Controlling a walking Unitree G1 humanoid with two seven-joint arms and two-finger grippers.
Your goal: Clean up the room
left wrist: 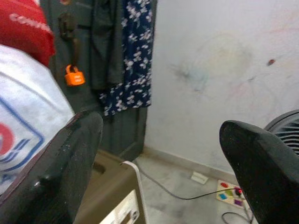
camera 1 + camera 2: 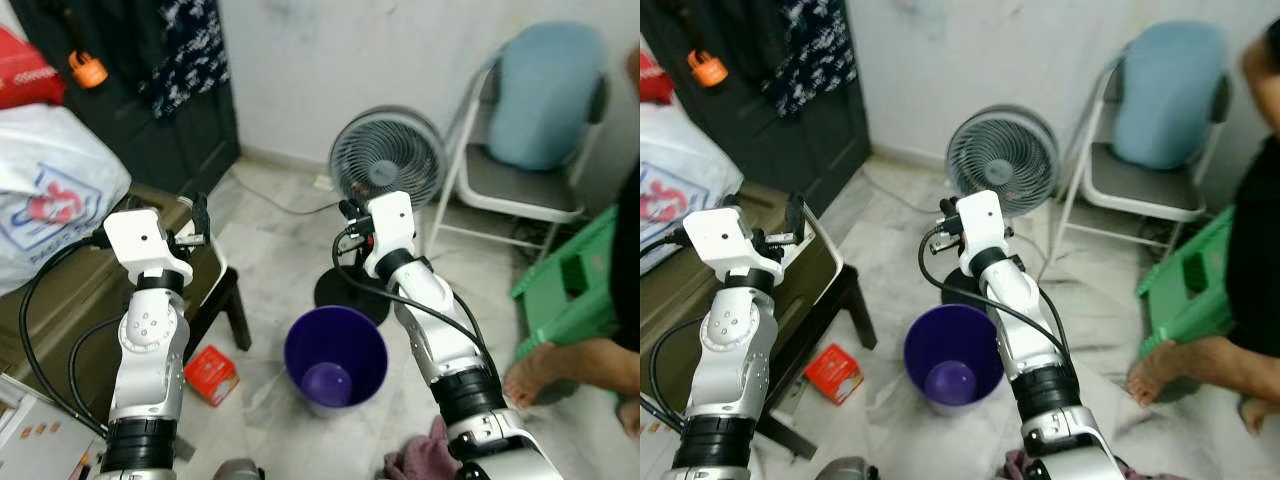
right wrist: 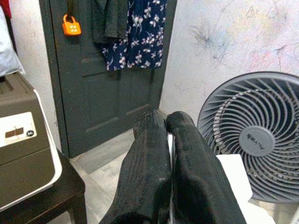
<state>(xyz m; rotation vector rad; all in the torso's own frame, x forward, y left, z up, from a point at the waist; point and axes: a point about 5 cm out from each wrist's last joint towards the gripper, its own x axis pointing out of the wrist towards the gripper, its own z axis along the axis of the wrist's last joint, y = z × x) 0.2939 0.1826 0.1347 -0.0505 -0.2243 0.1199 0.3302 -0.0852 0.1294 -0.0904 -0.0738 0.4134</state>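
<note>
Red box (image 2: 211,374) on floor: light, rigid, grasp across sides; left gripper (image 1: 163,154) apart, right gripper (image 3: 170,163) together, empty.

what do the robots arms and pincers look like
Both arms are silver metal segments joined by black ribbed collars, each ending in a boxy white wrist housing. Black cables loop loosely along the left arm and right arm. The left pincer and right pincer each have two long, matte black, rounded fingers. No markings are readable.
</note>
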